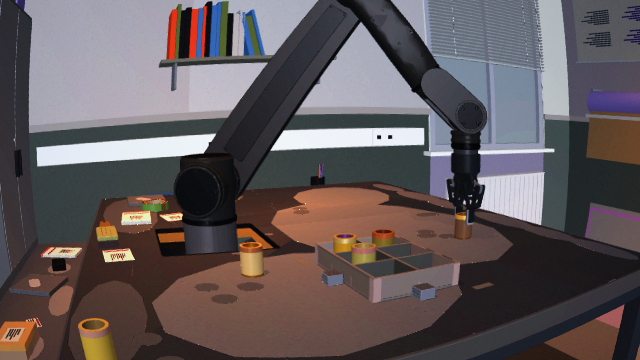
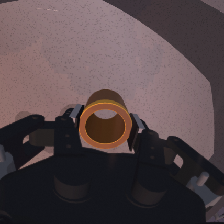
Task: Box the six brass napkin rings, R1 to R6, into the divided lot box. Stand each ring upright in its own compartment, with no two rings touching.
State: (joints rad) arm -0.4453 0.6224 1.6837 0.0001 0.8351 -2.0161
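The top of a brown napkin ring (image 1: 463, 226) (image 2: 106, 123) is partly covered by my fingers in the side camera. It stands upright on the table, right of the lot box. My gripper (image 1: 466, 212) (image 2: 106, 123) sits over it with a finger pad on each side of its orange rim, closed on it. The divided lot box (image 1: 387, 265) holds three upright rings in separate far-left compartments: purple-topped (image 1: 344, 242), orange-topped (image 1: 383, 237) and pink-banded (image 1: 363, 253). Another ring (image 1: 251, 258) stands by the arm's base. One more (image 1: 97, 339) stands at the front left edge.
The arm's base (image 1: 209, 210) stands left of centre over a dark recess. Cards, small blocks and a tape roll (image 1: 154, 205) lie on the left side of the table. Two small grey blocks (image 1: 423, 291) sit against the box's front.
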